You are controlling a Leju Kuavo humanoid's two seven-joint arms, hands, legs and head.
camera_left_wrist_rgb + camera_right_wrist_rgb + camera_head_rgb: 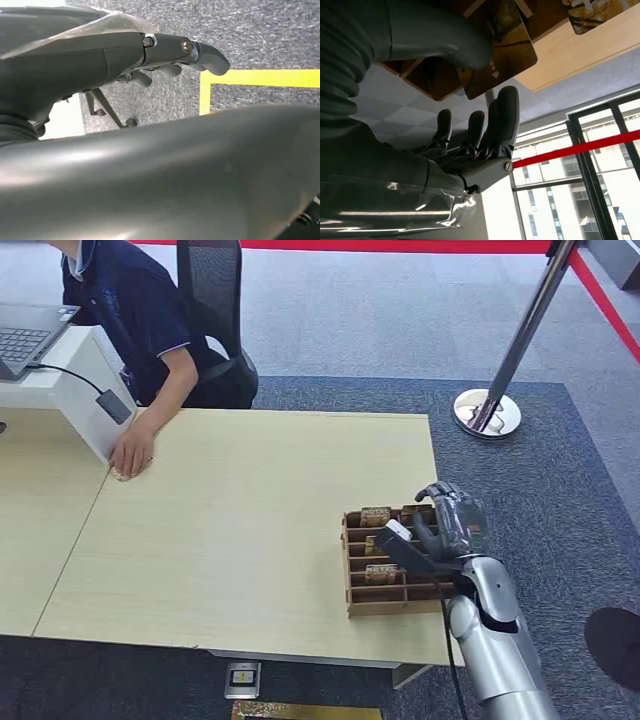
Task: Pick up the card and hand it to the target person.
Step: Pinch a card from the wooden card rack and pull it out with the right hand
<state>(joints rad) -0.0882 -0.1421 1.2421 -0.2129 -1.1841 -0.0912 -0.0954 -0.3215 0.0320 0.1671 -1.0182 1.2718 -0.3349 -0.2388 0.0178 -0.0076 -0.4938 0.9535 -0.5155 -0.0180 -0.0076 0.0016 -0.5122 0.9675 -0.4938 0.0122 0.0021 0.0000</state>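
A wooden card box [353,575] with slots stands near the right front corner of the pale table [249,530]; some cards [380,572] lie in it. My right hand [447,530] hovers over the box's right side. Its thumb and fingers are open around a card still in its slot. In the right wrist view the dark card [508,47] sits under the thumb [440,35], with the fingertips [507,107] close to its edge. A person in a dark blue shirt [132,305] sits at the far left, one hand [131,453] resting on the table. My left hand [166,50] hangs over the floor, holding nothing.
A laptop [23,340] sits on a white stand [83,405] at the far left. A black office chair [215,300] is behind the person. A stanchion with a chrome base [487,412] and red tape [604,300] stands beyond the table's right end, on the blue carpet.
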